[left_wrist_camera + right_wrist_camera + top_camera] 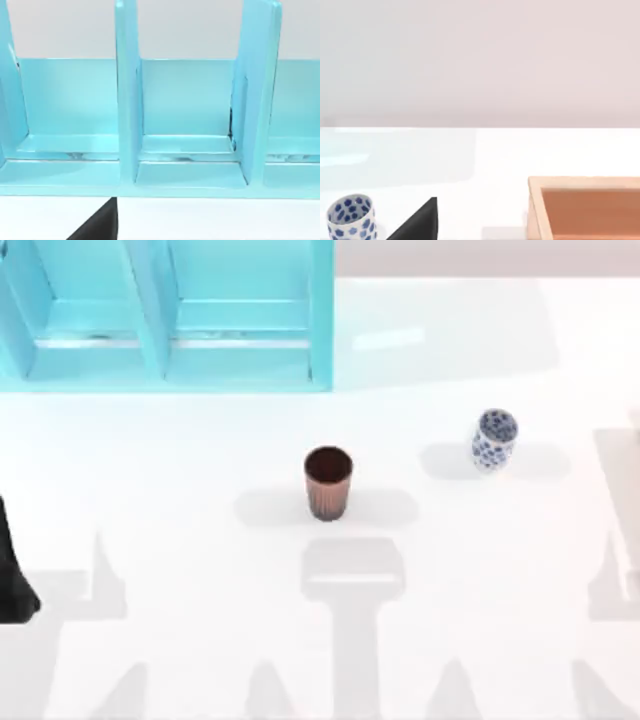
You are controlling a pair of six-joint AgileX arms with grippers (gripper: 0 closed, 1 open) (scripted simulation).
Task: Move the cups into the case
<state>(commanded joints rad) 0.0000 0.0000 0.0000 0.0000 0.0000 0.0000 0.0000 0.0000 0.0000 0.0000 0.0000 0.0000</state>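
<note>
The turquoise case [240, 315] stands at the far left of the white surface [180, 460], its open compartments facing the near side and set apart by upright dividers [150, 310]; the left wrist view looks straight into it, where the case [187, 105] shows a shallow floor and a plain back wall behind each divider [127, 100]. Both cups stand upright on the surface, outside the case and well apart from each other. The reddish-brown ribbed tumbler [327, 483] is near the middle of the surface, in front of the case's right end, with its dark inside showing from above. The smaller white cup with blue floral pattern [494, 440] stands farther right and a little farther back; the right wrist view shows the same cup [351, 216] near a light wooden box [585, 207] with an orange-brown inside (only a corner of that box is in view). A dark piece of the left arm [15, 570] sits at the left edge of the surface, well apart from both cups. A black wedge [97, 222] juts in from the edge of the left wrist view, and a like one [417, 222] from the edge of the right wrist view. Whether the jaws of either arm stand apart or together I cannot tell, and nothing is seen held in them.
</note>
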